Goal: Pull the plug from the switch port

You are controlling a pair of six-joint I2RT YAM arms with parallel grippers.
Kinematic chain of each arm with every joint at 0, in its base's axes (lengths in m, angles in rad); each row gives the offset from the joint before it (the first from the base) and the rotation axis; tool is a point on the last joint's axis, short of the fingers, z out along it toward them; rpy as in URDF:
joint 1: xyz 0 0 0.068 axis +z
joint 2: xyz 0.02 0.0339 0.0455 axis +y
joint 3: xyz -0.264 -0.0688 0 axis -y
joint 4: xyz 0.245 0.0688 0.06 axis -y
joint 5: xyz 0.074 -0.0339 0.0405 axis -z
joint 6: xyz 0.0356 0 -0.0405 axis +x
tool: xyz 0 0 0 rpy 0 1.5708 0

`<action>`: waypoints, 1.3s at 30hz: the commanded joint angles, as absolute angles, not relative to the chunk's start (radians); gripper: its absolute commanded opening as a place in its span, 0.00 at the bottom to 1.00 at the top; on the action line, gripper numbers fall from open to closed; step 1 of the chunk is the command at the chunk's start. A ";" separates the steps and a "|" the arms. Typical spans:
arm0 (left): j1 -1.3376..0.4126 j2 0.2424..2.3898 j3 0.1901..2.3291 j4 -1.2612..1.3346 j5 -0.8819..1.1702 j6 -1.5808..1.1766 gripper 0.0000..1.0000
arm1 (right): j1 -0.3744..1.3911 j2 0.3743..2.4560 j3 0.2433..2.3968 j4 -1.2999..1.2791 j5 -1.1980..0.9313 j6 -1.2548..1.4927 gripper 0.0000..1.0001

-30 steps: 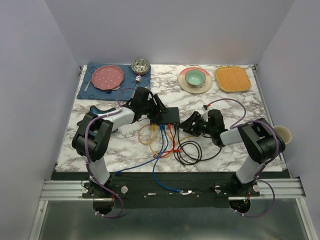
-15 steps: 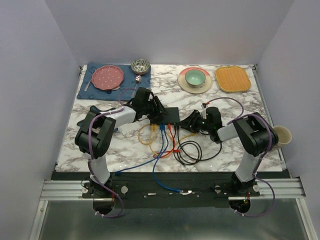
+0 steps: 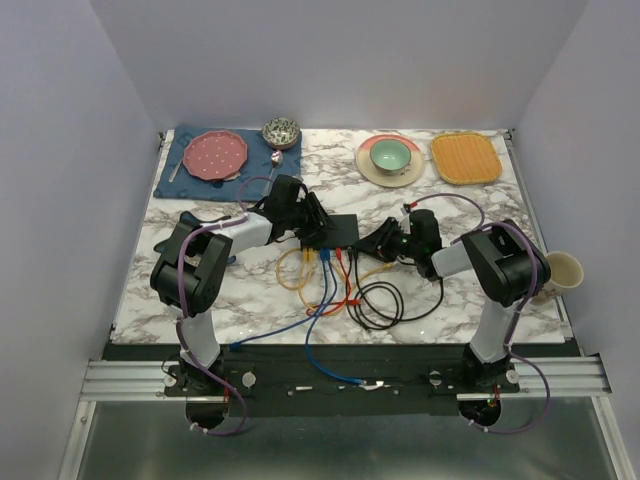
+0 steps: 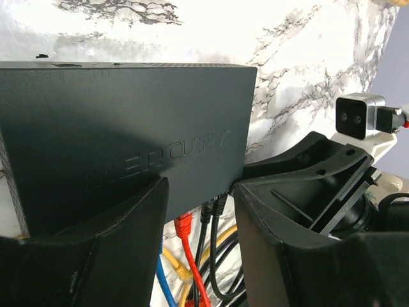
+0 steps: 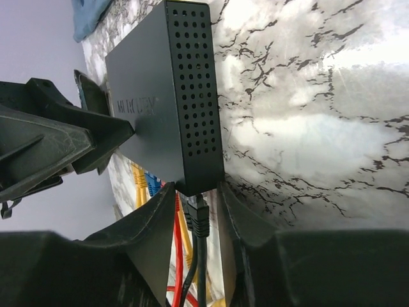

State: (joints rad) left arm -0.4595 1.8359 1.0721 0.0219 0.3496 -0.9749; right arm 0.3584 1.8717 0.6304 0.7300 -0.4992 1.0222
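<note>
The black switch lies flat mid-table, with yellow, blue, red and black cables running from its near edge. My left gripper is open over the switch's left end. In the left wrist view its fingers straddle the port edge of the switch, and a red plug and black plugs show between them at the gripper's middle. My right gripper is at the switch's right corner. In the right wrist view it is open around a black plug seated in the switch, with narrow gaps on both sides.
Loose cables coil on the marble in front of the switch: a black loop, a blue lead, yellow and red. At the back are a pink plate on a blue mat, a patterned bowl, a green bowl and an orange mat. A cup is at the right.
My right gripper has partly closed at the switch's right corner, so its fingers now flank the black plug. The left gripper and the switch have stayed in place.
</note>
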 commanded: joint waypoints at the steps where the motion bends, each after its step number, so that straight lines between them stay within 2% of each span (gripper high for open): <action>1: -0.457 1.871 1.060 -0.005 0.362 -0.974 0.60 | 0.354 1.913 0.641 0.761 -0.526 1.043 0.35; 6: -0.457 1.870 1.058 -0.005 0.367 -0.980 0.60 | 0.354 1.933 0.660 0.759 -0.557 1.042 0.35; 10: -0.456 1.859 1.065 -0.005 0.367 -0.974 0.60 | 0.356 1.892 0.635 0.709 -0.555 1.013 0.43; 17: -0.453 1.859 1.069 -0.003 0.370 -0.974 0.60 | 0.356 1.839 0.624 0.603 -0.542 0.948 0.46; 24: -0.453 1.858 1.058 0.026 0.382 -0.988 0.60 | 0.356 1.905 0.675 0.618 -0.569 0.986 0.40; 34: -0.453 1.858 1.051 0.034 0.383 -0.992 0.60 | 0.357 1.959 0.704 0.695 -0.606 1.054 0.39; 37: -0.453 1.858 1.048 0.035 0.385 -0.992 0.60 | 0.357 1.962 0.703 0.707 -0.606 1.058 0.34; 39: -0.453 1.853 1.043 0.035 0.385 -0.992 0.60 | 0.357 1.965 0.689 0.727 -0.604 1.069 0.26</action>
State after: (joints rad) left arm -0.4572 1.8408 1.0668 0.0475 0.3576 -0.9913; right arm 0.3523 1.9347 0.6903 0.6926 -0.6018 1.0508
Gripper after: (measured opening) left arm 0.600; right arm 0.318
